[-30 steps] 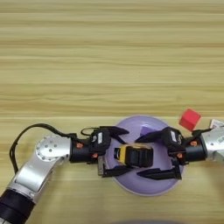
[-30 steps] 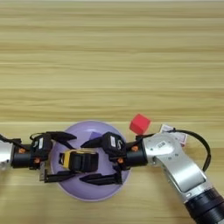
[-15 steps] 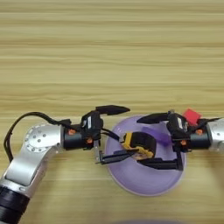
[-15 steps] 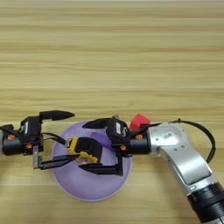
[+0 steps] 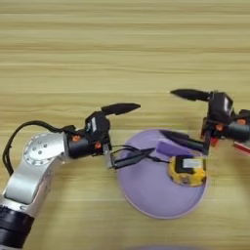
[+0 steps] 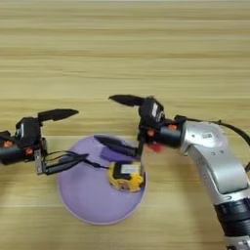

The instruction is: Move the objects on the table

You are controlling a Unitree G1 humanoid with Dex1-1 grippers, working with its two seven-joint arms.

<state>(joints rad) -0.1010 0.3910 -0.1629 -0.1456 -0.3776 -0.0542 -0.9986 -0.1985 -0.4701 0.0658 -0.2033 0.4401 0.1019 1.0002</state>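
Down near the front edge of the light wood-grain desk (image 5: 122, 53) sits the round lilac plate (image 5: 146, 190), and on its right-hand part rests the yellow-and-black tape measure (image 5: 187, 171), its black cord (image 5: 158, 159) trailing leftward across the plate. Just behind the tape measure, partly under a black finger, lies the flat purple rectangular block (image 5: 171, 148), also on the plate. The left gripper (image 5: 128, 133) is at the plate's left rim with its two fingers spread wide apart: the upper one points out over bare desk, the lower one reaches in over the plate's edge toward the cord, and nothing is clamped between them. The right gripper (image 6: 116, 123) hovers at the plate's far right side, likewise gaping, its upper finger above bare wood and its lower finger lying over the purple block; it grips nothing. A bit of red (image 6: 156, 146) peeks out just beside the right gripper's wrist, mostly hidden, so whether it is the cube cannot be told.
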